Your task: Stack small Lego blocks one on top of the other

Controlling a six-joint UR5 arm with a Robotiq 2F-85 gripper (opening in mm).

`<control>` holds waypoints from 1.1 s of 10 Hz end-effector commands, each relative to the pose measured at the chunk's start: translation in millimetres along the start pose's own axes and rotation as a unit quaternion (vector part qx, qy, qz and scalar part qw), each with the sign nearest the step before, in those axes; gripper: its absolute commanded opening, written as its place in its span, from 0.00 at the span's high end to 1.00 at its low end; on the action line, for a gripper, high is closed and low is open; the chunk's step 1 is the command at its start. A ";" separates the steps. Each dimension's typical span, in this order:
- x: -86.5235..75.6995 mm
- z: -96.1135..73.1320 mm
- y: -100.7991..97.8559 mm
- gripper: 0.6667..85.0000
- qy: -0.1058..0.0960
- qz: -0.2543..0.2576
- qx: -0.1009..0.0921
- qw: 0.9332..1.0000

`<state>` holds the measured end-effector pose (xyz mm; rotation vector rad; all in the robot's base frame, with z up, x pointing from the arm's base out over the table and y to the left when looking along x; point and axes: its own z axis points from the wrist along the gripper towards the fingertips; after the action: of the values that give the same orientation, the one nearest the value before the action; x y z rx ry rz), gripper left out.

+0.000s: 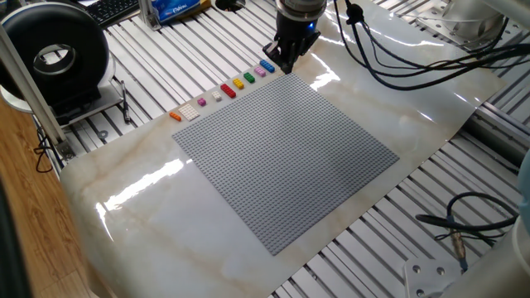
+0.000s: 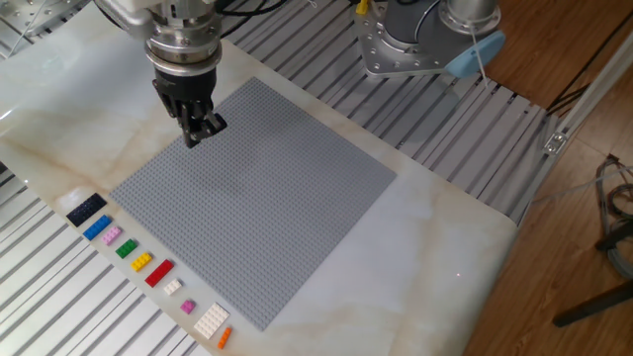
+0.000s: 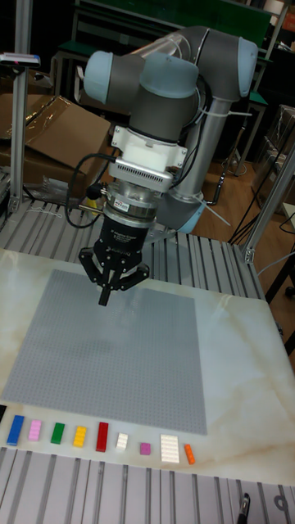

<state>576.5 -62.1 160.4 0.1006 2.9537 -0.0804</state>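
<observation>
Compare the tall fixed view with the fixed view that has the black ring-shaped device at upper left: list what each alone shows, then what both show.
Only the tall view shows the whole UR5 arm, cardboard boxes behind it, and the gripper unobstructed, jaws close together.

Only the other view shows the black ring device and a keyboard.

Both show the grey baseplate and the row of small Lego blocks along one edge.

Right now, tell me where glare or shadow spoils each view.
One fixed view: bright glare streaks on the marble table left of the grey baseplate and beside the claw. The other fixed view: even light, faint shadow on the baseplate under the claw. Tall fixed view: dim background, yet the row of small Lego blocks reads clearly.
</observation>
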 end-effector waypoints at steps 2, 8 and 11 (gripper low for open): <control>-33.7 19.5 -26.9 1.00 -0.002 -0.053 -0.012 0.998; -77.9 68.3 -74.4 1.00 -0.008 -0.090 -0.007 0.996; -61.3 64.2 -57.5 1.00 0.014 -0.060 -0.041 0.997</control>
<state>646.1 -131.4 115.4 -0.1336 2.9651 -0.0383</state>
